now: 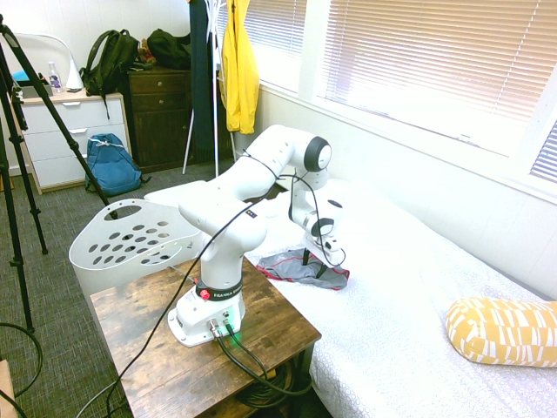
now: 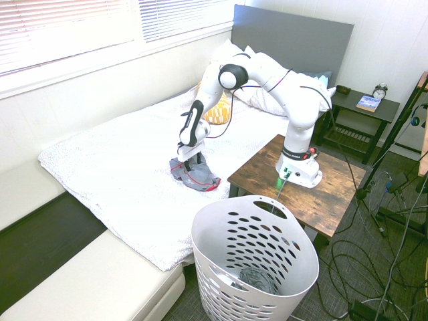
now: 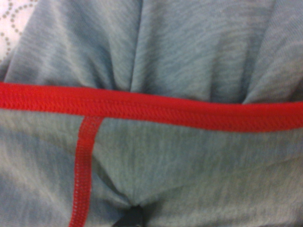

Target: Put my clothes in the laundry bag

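The clothes [image 1: 285,266] are a small grey garment with red edging, lying crumpled on the white bed near its edge [image 2: 204,178]. My gripper [image 1: 314,265] points straight down with its fingers open, their tips pressed into the fabric [image 2: 192,162]. The wrist view is filled by grey cloth [image 3: 189,56] crossed by a red seam. The laundry bag [image 1: 130,239] is a white basket with oval holes, standing on the floor beside the wooden table [image 2: 267,227], well apart from the gripper. Some grey fabric lies at its bottom.
The wooden table [image 1: 270,335] carries the arm's base, beside the bed. A yellow patterned pillow [image 1: 503,331] lies further up the bed. A yellow jacket [image 1: 239,74] hangs by the window. A blue backpack [image 1: 111,165] sits on the floor.
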`<state>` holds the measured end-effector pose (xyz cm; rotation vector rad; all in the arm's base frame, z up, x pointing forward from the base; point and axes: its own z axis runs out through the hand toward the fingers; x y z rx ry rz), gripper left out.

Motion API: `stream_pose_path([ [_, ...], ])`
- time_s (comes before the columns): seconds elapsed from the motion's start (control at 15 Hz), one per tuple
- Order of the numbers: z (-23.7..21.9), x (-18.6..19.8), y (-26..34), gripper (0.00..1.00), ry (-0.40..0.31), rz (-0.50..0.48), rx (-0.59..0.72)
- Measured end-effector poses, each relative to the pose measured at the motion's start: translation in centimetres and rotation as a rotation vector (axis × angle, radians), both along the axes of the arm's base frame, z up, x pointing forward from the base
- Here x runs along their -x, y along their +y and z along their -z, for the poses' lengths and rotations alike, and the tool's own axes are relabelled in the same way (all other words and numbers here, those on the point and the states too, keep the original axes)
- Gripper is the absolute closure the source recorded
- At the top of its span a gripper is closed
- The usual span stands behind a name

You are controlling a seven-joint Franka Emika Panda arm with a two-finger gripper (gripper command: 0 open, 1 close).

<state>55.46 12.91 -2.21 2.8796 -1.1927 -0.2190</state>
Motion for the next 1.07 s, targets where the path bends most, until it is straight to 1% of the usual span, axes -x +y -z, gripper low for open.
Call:
stream_pose_path([
  [0.67,0.8,1.9,-1.0,1.00,-0.011,0.048,-0.012],
  [0.87,-0.3,2.0,-1.9,1.00,-0.016,0.060,-0.013],
  [1.07,-2.6,2.0,-3.2,1.00,-0.035,0.071,-0.019],
])
